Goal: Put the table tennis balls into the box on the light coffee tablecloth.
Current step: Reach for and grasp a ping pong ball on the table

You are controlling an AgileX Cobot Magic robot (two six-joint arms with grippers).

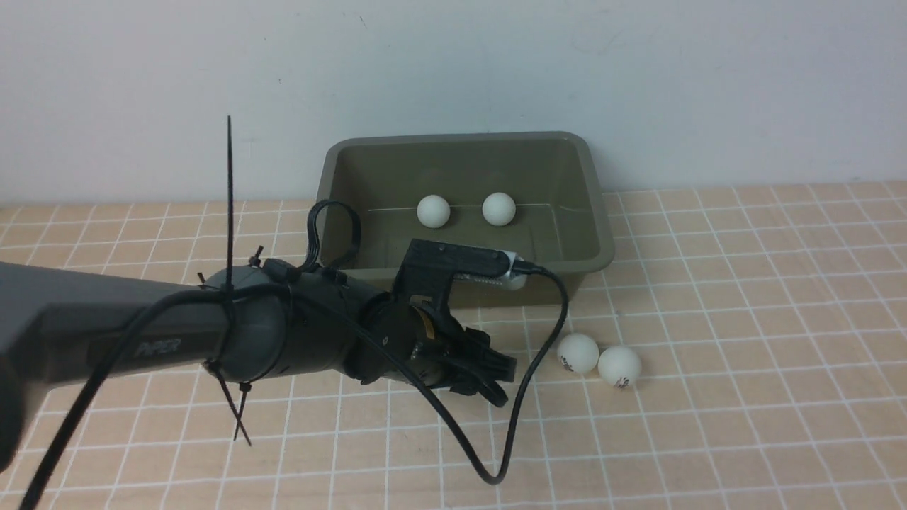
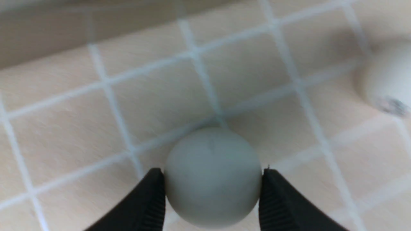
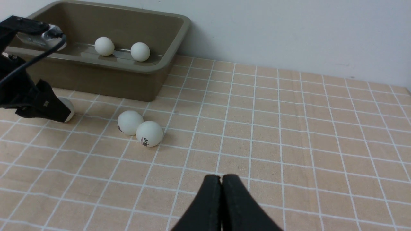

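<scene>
- Balls: one ball point(image 2: 212, 150) is pinched across its widest line between the fingers of the left gripper point(image 2: 212, 175). It is held low by the cloth point(image 1: 744, 319), just before the near side of the box point(image 1: 453, 137); contact with the cloth cannot be told.
- Two are seen inside the box, and two more lie touching each other on the cloth, near the gripper's right.
- The right gripper point(image 3: 221, 179) is seen with fingers pressed together, nothing held.
- The step is judged to be lift and carry. The ball is best raised clear of the rim and released low, so that bounce is avoided.
- No long axis or heading is had by a ball.
</scene>
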